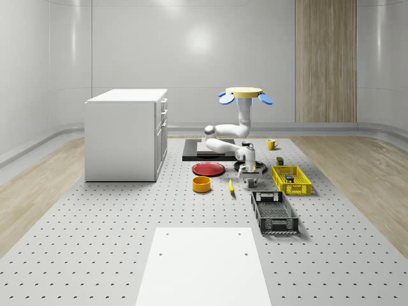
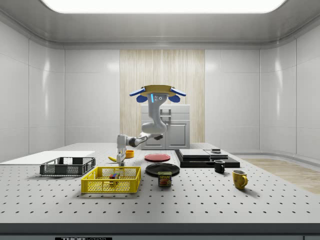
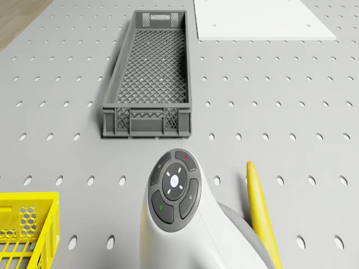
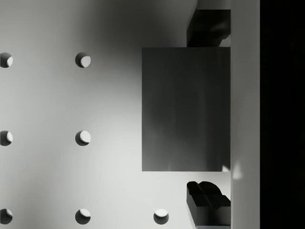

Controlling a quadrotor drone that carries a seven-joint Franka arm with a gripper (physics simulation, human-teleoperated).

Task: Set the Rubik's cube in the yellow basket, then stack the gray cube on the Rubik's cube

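Observation:
The gray cube [image 4: 186, 109] rests on the perforated table between my two dark fingertips [image 4: 209, 26]. One fingertip is at its edge; the other stands a small gap away. My gripper [image 4: 208, 114] is open around the cube. In the whole-scene view the gripper [image 1: 249, 180] is low over the table beside the yellow basket [image 1: 299, 189], at the basket's left. The Rubik's cube [image 1: 290, 179] lies inside that basket [image 2: 111, 186], also seen as a coloured block [image 2: 115, 176] in the side view. The drone [image 1: 247, 94] hovers high above the table, arm bent down to the gripper [image 2: 120, 157].
A gray mesh basket [image 1: 274, 212] lies just in front of the gripper. A banana [image 1: 231, 185], orange bowl [image 1: 202, 184] and red plate [image 1: 208, 169] sit to its left. A white cabinet [image 1: 126, 134], black slab [image 1: 204, 150], yellow mug [image 2: 239, 179], black mug [image 2: 219, 166] and can [image 2: 164, 178] stand around.

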